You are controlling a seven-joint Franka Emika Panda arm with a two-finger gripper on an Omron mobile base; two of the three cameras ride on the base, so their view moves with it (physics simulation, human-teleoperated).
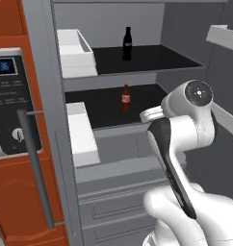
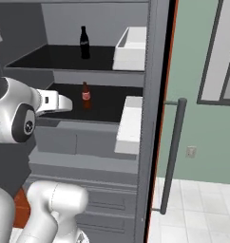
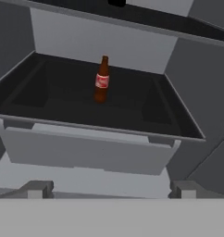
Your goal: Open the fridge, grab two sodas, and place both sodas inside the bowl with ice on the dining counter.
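Fridge (image 1: 60, 120) stands open, both sodas upright inside: black-capped bottle (image 1: 127, 44) on upper shelf, brown bottle (image 3: 102, 79) with red label on lower black shelf (image 3: 63, 99). Gripper (image 3: 109, 189) hovers at the shelf's near edge, jaws fully spread, holding nothing. Brown bottle lies straight ahead and farther in, well apart from fingertips, slightly left of centre, long axis vertical. Judgement: reach forward next.
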